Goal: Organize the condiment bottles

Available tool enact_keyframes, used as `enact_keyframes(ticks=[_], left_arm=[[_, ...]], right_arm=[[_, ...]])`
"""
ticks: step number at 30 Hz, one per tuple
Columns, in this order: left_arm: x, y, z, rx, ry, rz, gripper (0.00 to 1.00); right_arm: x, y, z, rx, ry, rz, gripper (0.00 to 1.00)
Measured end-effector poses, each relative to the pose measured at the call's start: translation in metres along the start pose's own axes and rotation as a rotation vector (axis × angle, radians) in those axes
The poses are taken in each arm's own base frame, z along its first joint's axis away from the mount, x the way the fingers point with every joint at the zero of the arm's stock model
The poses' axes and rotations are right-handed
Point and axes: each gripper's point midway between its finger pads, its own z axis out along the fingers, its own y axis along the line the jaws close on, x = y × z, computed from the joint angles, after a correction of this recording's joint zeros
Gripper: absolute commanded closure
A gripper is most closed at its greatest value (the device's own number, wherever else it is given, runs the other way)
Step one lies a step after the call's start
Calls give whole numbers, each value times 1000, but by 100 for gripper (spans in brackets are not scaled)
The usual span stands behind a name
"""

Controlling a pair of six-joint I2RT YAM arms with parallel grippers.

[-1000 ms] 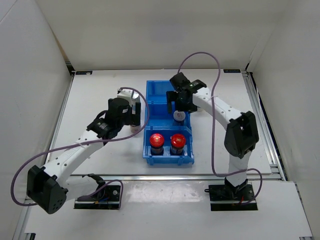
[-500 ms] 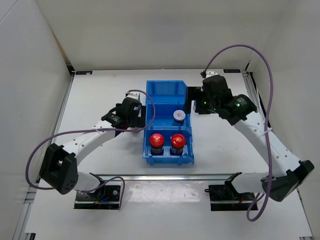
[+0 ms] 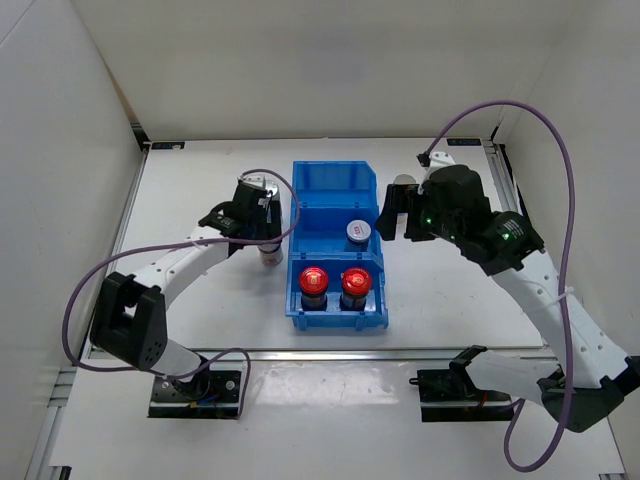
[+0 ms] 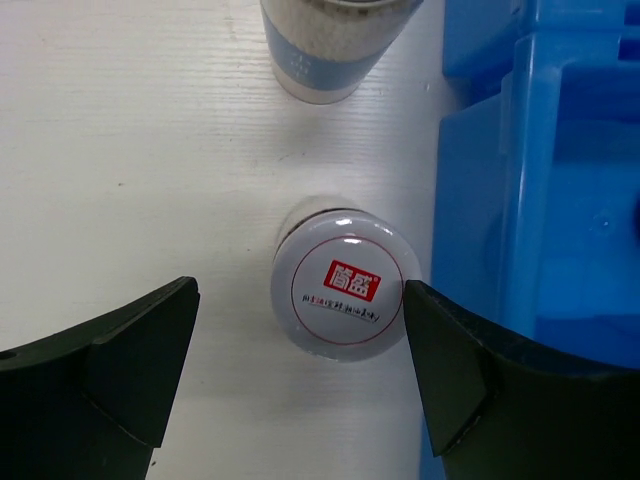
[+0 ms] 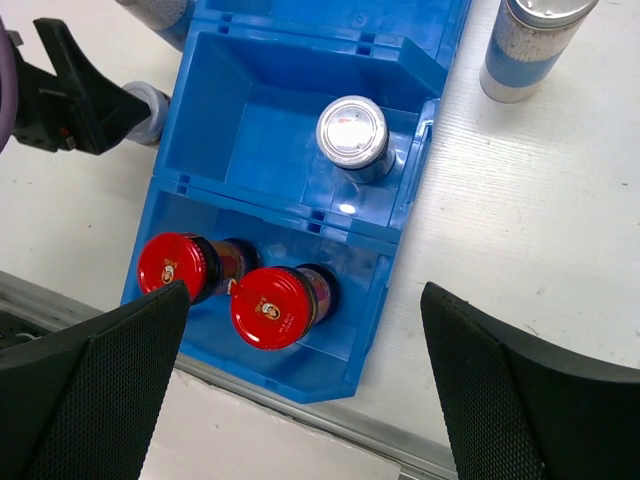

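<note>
Top external view: two arms reach in from the near edge over a white table [image 3: 200,310], with a blue bin [image 3: 338,318] standing between them.
Nearest compartment: the left red-lidded jar [image 3: 314,279] and the right red-lidded jar [image 3: 354,281] stand upright just beside each other.
Middle compartment: the silver-lidded jar in the bin [image 3: 360,231] stands upright towards the right-hand wall.
Left of the bin: the silver-lidded jar on the table [image 4: 346,290] stands upright just beside the bin's outer wall, with a red label on its lid.
Left gripper [image 4: 300,300]: it hangs right above that jar with a finger on either side of the lid. The fingers are spread and not clamped. The outer finger is clear of the lid and the bin-side finger sits close at its rim; from here I cannot tell whether that one touches.
Right gripper [image 3: 400,215]: it hovers over the table just right of the bin, about level with the middle compartment. Its fingers are spread wide with nothing between them.
Right cylinder [image 5: 530,45]: blue-and-white with a silver cap, upright on the table beyond the right gripper, near the bin's far right corner.
Left cylinder [image 4: 335,45]: blue-and-white, on the table just beyond the jar under the left gripper, beside the bin's left wall and partly cut off by the wrist view's edge.
</note>
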Motion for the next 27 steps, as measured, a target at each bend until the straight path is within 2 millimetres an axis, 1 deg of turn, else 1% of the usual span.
enact_keyframes(ticks=[4, 10, 14, 17, 18, 21, 22, 24, 25, 27], left_arm=[[-3, -4, 8, 25, 19, -17, 7], [-1, -11, 8, 62, 35, -16, 5], [5, -17, 13, 91, 69, -8, 5], [15, -20, 21, 100, 107, -2, 5], [18, -20, 23, 99, 122, 0, 6], [25, -19, 28, 89, 148, 6, 15], [25, -18, 29, 86, 152, 6, 22], [25, -17, 29, 80, 154, 8, 32], [25, -16, 28, 76, 153, 12, 41], [24, -15, 28, 68, 150, 15, 51]], right_arm=[[-1, 1, -3, -7, -10, -8, 1], [-2, 0, -6, -10, -17, -19, 1], [0, -1, -7, -9, -15, -20, 1], [1, -1, -7, -8, -11, -20, 1], [1, -2, -8, -6, -8, -20, 1], [4, -3, -8, -2, 1, -25, 1], [4, -3, -8, -2, 1, -25, 1], [4, -3, -8, -2, 0, -27, 1], [3, -3, -9, -3, -2, -27, 1], [3, -3, -10, -4, -6, -27, 1]])
